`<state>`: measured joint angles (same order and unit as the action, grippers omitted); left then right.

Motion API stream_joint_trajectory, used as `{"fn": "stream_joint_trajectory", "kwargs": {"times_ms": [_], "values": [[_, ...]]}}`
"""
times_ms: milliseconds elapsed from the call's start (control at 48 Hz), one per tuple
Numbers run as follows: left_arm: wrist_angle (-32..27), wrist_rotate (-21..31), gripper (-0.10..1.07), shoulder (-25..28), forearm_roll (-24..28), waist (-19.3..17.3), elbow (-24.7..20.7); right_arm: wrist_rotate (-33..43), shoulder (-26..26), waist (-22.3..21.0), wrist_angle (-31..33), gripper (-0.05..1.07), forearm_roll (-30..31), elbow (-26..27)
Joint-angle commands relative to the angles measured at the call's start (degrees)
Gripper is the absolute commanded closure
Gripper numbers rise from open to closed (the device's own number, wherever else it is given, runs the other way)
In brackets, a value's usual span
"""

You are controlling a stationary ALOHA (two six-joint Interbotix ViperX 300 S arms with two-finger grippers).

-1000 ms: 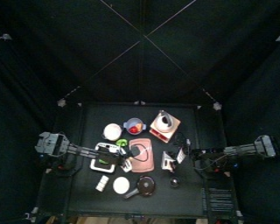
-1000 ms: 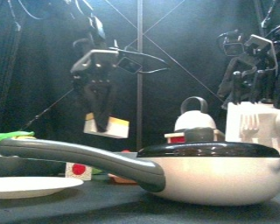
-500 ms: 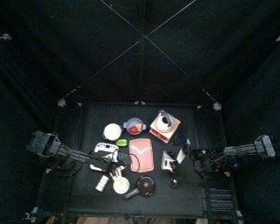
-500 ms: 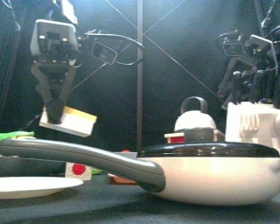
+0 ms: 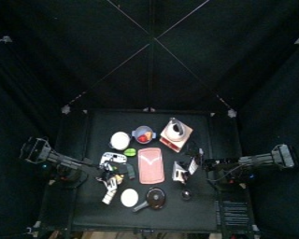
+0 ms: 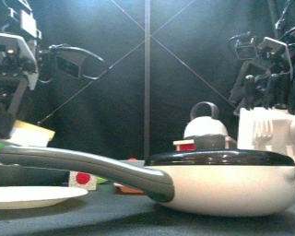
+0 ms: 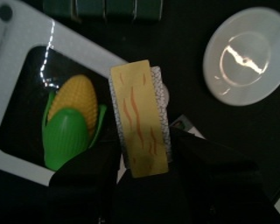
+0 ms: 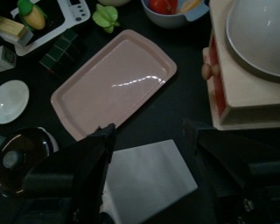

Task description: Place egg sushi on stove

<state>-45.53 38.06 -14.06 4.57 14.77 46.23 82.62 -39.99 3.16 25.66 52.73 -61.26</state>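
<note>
The left gripper [image 7: 143, 175] has its fingers [image 7: 206, 179] closed around the egg sushi [image 7: 143, 118], a yellow slab of egg on white rice, pinching it at one end so that the rest juts out past the fingertips. In the front view the same gripper [image 6: 5, 124] hangs at the far left with the sushi [image 6: 30, 135] tilted at its tip, clear of the tabletop [image 6: 64, 219]. Seen from the wrist, the sushi hovers over the white toy stove [image 7: 20, 157], just beside a corn cob [image 7: 70, 118] with green husk that lies on the stove's black plate. A white plate [image 7: 250, 57] lies well apart on the black surface.

The right gripper [image 8: 149, 149] rests on its own side with its fingers [image 8: 95, 157] standing apart and nothing between them, above a white utensil holder [image 8: 149, 175]. Beyond it lie a pink tray [image 8: 113, 80] and a white round dish [image 8: 8, 101].

From above, the left arm [image 5: 59, 161] reaches in from the table's left edge and the right arm [image 5: 258, 163] lies still at the right edge. In the front view a white pan with a grey handle [image 6: 218, 180] fills the foreground, with a white plate [image 6: 33, 196] at the lower left.
</note>
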Motion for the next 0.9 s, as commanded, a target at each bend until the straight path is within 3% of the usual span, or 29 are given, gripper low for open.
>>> {"fn": "stream_joint_trajectory", "kwargs": {"times_ms": [0, 479, 875], "values": [[0.18, -0.79, 0.36, -0.88, -0.53, 0.18, 0.79, 0.09, 0.09, -0.26, -0.18, 0.09, 0.00, 0.70], [1.14, -1.76, 0.35, -0.88, -0.62, 0.18, 4.66, 0.18, 0.26, -0.44, -0.44, 0.09, 0.18, 0.62], [2.99, -1.76, 0.31, -0.97, 1.32, -2.11, 5.54, 0.26, 0.35, -0.97, -0.44, 0.09, 0.18, 0.62]]}}
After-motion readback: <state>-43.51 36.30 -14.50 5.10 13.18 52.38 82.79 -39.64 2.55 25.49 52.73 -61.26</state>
